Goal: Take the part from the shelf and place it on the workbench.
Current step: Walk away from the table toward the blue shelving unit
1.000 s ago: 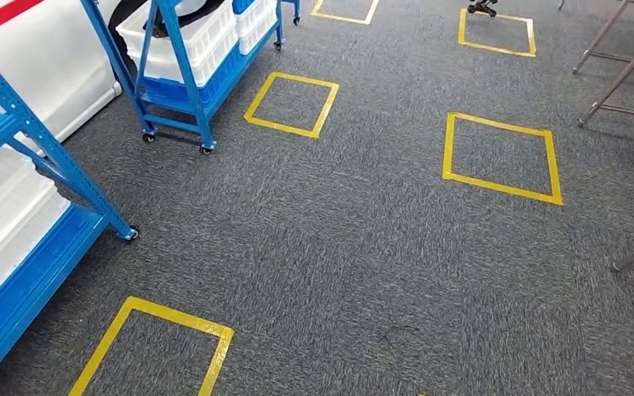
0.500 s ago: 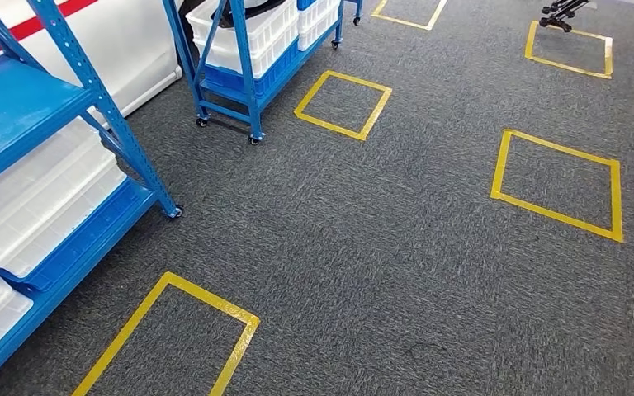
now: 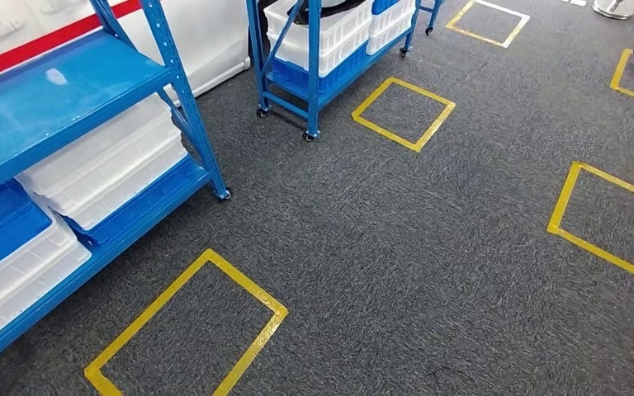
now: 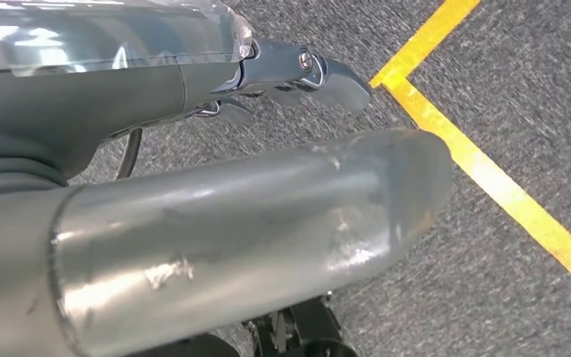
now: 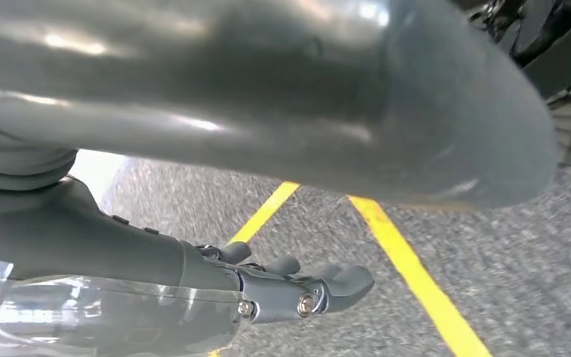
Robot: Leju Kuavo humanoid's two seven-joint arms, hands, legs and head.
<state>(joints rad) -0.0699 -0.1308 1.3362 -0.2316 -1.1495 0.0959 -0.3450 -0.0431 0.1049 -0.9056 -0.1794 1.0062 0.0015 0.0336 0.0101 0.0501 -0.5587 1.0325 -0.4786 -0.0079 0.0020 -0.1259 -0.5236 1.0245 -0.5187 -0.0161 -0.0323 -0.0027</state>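
Left robot hand (image 4: 193, 186) hangs low over the carpet (image 3: 396, 247), thumb held off the dark fingers (image 4: 290, 71), nothing between them. Right robot hand (image 5: 156, 253) is the same: fingers (image 5: 312, 294) loose and apart, nothing carried, yellow tape on the floor behind it. My read is that both arms sit at the sides because the body is travelling, not reaching.

The head view looks down past the near shelf (image 3: 66, 91), with a taped square (image 3: 248, 281) on the carpet just off that shelf's front edge. It looks like a standing mark for shelf work, but that's a guess.

Where the part is: you can't pin it down from this. The near shelf's lower decks carry stacked white bins (image 3: 107, 165) and blue bins (image 3: 0, 227). A 2nd wheeled rack (image 3: 314, 66) further back holds more white bins. The contents are hidden from this angle, and the top deck of the near shelf is bare blue where it is in frame.

So heading and long axis of the part: can't tell, and don't assume.

Stage is ambiguous. 2 empty hands beside a shelf fit a walk-up to fetch the part, and equally a return after it was set down on the surface. Treat it as either until you see the part itself.
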